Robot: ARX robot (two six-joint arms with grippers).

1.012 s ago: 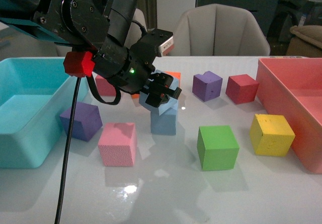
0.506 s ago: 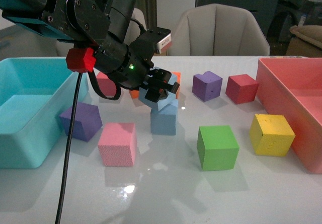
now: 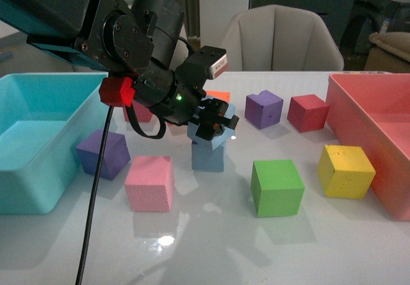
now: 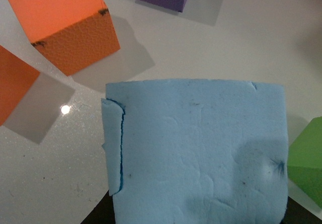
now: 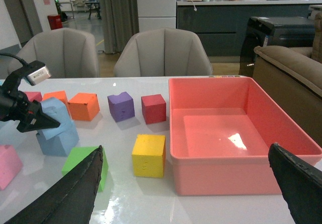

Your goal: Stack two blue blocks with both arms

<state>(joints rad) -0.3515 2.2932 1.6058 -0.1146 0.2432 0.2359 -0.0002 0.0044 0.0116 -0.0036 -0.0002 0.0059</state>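
1. In the front view, the left gripper (image 3: 213, 123) pinches the top blue block (image 3: 220, 139). This block sits tilted on the bottom blue block (image 3: 207, 159), and the two touch. They are in the middle of the white table (image 3: 211, 253), between the pink block (image 3: 149, 182) and the green block (image 3: 277, 187).
2. Only the right wrist view shows the right gripper (image 5: 185, 156). Its fingers (image 5: 75, 194) are spread wide with nothing between them. It is well away from the two blue blocks and close to the pink bin (image 5: 226, 168).
3. The right wrist view also shows the stack from the side. The top blue block (image 5: 53, 110) leans on the bottom blue block (image 5: 59, 142), and the left gripper (image 5: 35, 119) holds it.
4. The left wrist view is very close up (the top blue block (image 4: 201, 148) fills about a third of it). One edge has a torn flap and the face has a small dent. Beyond it lie an orange block (image 4: 70, 27) and a corner of the green block (image 4: 308, 158).
5. In the front view the black arm covers most of the top blue block.
6. In the left wrist view the bottom blue block is hidden under the top one. The gripper shows only as dark bits at the picture's edge.
7. The blue bin (image 3: 25, 189) is cut off at the side of the front view.
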